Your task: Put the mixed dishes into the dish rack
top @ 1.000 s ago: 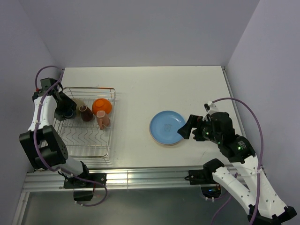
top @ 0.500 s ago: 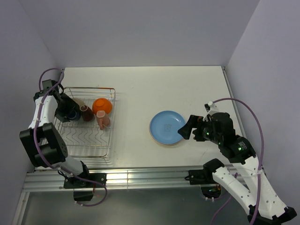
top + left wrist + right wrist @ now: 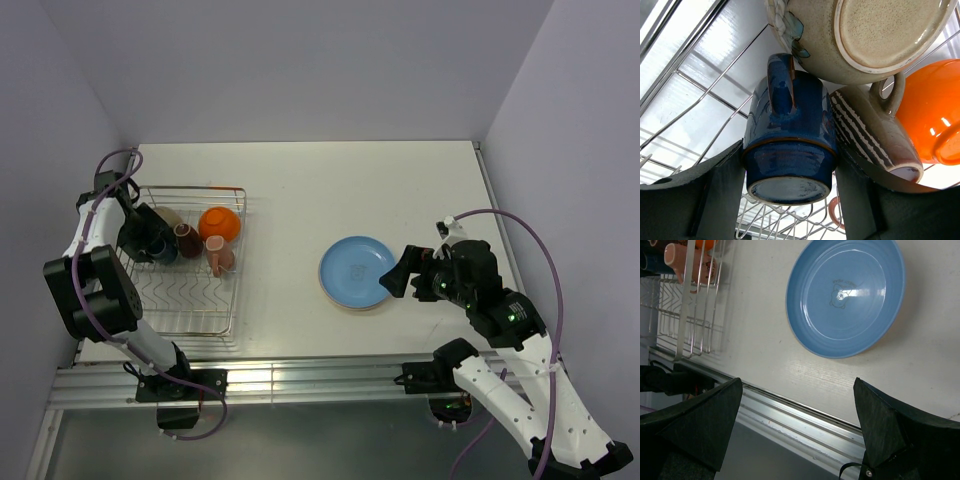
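My left gripper (image 3: 790,167) is shut on a dark blue mug (image 3: 790,125), held upside down over the silver wire dish rack (image 3: 190,295); in the top view this gripper (image 3: 150,240) is at the rack's far left corner. Crowded round the mug are a cream bowl (image 3: 865,35), a brown striped mug (image 3: 875,135) and an orange bowl (image 3: 930,120). A pinkish mug (image 3: 220,258) lies in the rack beside them. A blue plate (image 3: 357,272) rests on the table, a tan rim showing under its near edge. My right gripper (image 3: 400,275) hovers open at the plate's right edge, empty.
The rack's near half (image 3: 185,300) holds only bare wavy wire. The table's aluminium front rail (image 3: 805,415) runs along its near edge. Walls close in the table on the left, back and right.
My left gripper has carried the dark blue mug a little to the right, further into the rack beside the brown mug. The right arm and the plate have not moved.
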